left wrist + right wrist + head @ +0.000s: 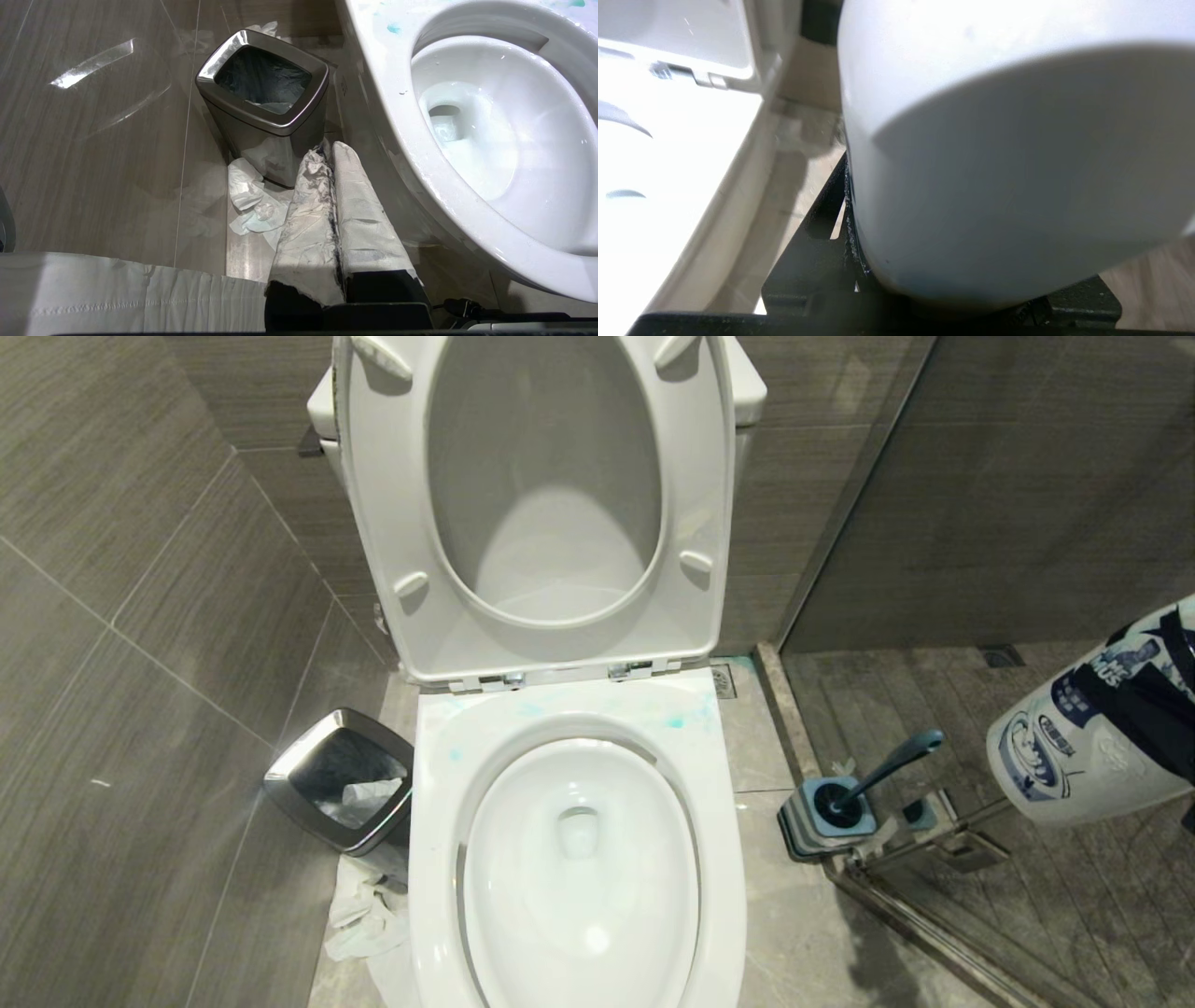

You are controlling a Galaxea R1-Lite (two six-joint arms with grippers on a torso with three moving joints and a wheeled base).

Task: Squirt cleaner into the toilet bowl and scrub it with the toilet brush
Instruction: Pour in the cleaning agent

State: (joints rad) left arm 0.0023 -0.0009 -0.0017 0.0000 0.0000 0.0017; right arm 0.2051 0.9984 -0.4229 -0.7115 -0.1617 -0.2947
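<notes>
Right gripper (1153, 709) is clamped around the cleaner (1083, 737), a fat white bottle held off to the robot's right, over the floor beside the glass partition and well clear of the toilet. The bottle's long axis runs roughly upright, tilted a bit, with its base down; cap not visible. In the right wrist view the bottle body (999, 177) fills the frame, black gripper fingers (817, 242) hugging it.

Key relation: the bowl lies to the left of the bottle and lower. Judgement: the bottle has to travel left across the rim before any squirt lands inside. Seat and lid are up. Blue-green smears sit on the rim near the hinge.

Toilet brush (887, 765) stands in its holder on the floor between bowl and bottle, handle leaning right, nearest the right arm.

Left gripper (332, 205) is closed and empty, parked low by the steel waste bin (261, 93).

Label: blue print on white, not legible.
</notes>
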